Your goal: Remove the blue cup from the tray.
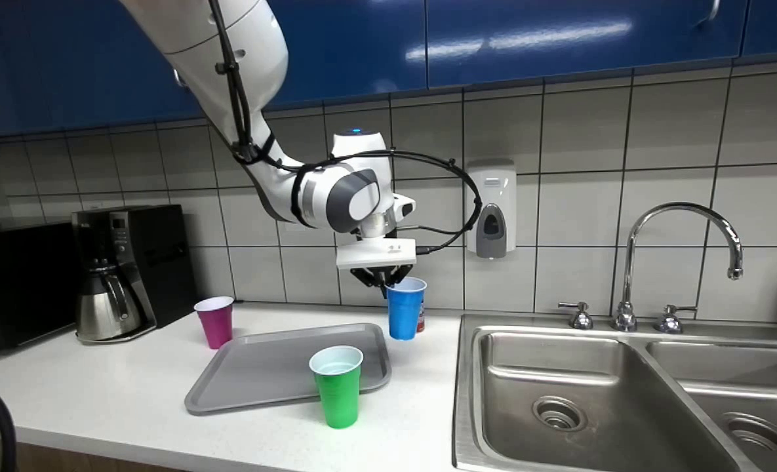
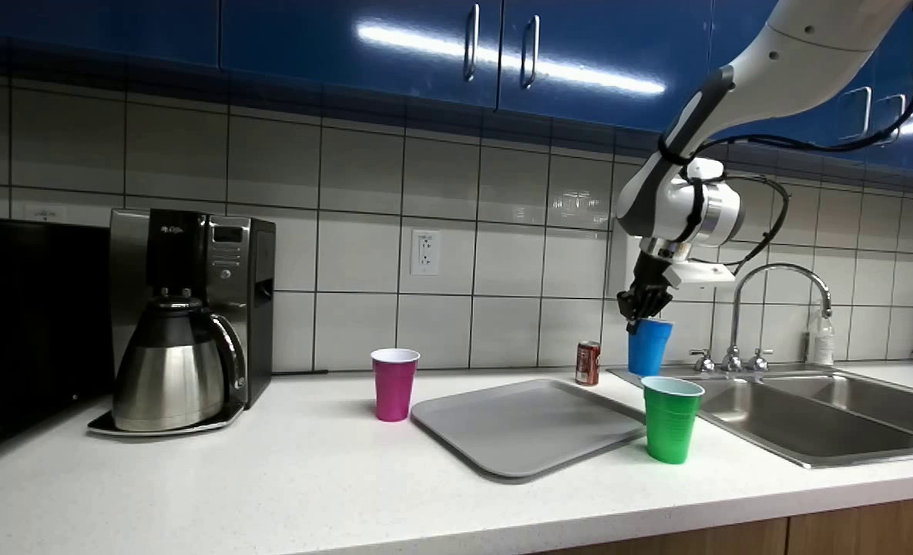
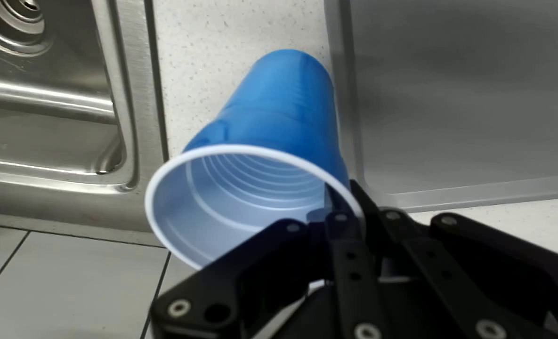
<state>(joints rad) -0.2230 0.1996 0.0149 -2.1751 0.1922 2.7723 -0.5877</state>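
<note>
Overhead, blue cabinets (image 2: 364,69); below, grey tray (image 2: 529,428) on white counter (image 2: 233,493) near sink (image 1: 468,393).

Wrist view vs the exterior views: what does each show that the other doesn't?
Wrist view only: the ridged inside of the blue cup, and clearly, the claw pinching its rim from inside and outside.

Exterior views only: the green cup, purple cup, coffee maker, faucet and red can.

Shared: the blue cup, held off to one side of the tray, plus the claw, sink, counter and wall tiles.
</note>
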